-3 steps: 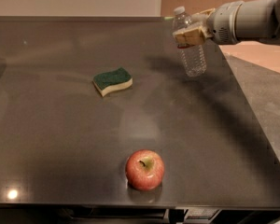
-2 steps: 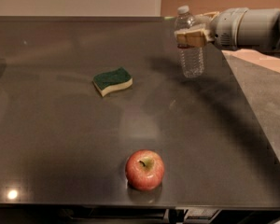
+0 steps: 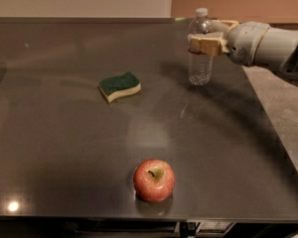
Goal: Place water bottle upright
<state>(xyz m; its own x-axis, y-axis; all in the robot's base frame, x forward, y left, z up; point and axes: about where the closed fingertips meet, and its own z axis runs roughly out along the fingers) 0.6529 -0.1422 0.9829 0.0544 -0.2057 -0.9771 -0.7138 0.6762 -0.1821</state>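
Observation:
The water bottle [image 3: 200,63] is a small clear ribbed plastic bottle with a white cap. It stands upright on the dark table [image 3: 64,148] at the far right, its base on or just above the surface. My gripper [image 3: 204,40] reaches in from the right on a white arm [image 3: 268,46]. Its tan fingers [image 3: 207,43] are closed around the bottle's upper body just under the neck.
A green and cream sponge [image 3: 119,86] lies left of the bottle, mid-table. A red apple [image 3: 154,180] sits near the front edge. The table's right edge runs diagonally close to the bottle, with grey floor [image 3: 288,118] beyond it.
The bottle has gone from tilted to upright, held in the gripper. The arm has turned slightly. Sponge and apple have not moved.

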